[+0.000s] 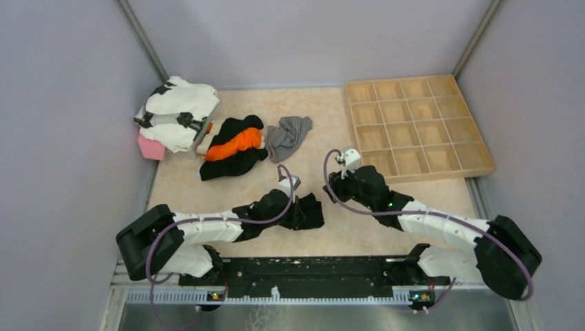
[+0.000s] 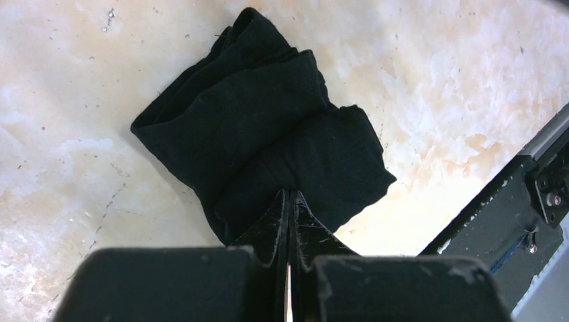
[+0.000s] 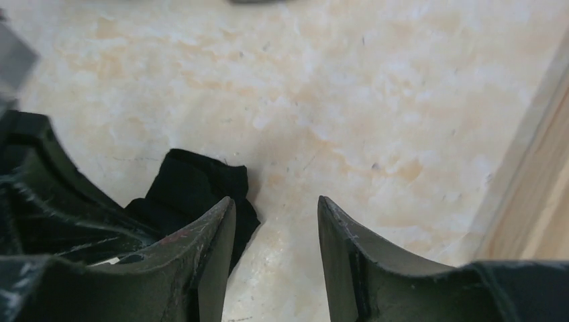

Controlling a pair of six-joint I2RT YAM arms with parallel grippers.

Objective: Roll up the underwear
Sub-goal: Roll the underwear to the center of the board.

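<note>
Bare marbled tabletop (image 3: 349,94) is spreading before the right gripper (image 3: 275,200), wooden tray edge (image 3: 533,174) at its right. It is gaping partway, empty; the closed left gripper (image 2: 289,194) is touching black cloth underwear (image 2: 268,127).

My left gripper (image 2: 289,201) closed tight, tips touching the near edge of bunched black underwear (image 2: 262,134), marbled beige surface (image 2: 80,80) beneath

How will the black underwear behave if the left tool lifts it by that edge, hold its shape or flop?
Probably floppy: the black underwear lies in soft, uneven folds, so it would likely drape and unfold from the left tool. It looks thin and light. Pushed, it would likely bunch rather than slide on the table.
</note>
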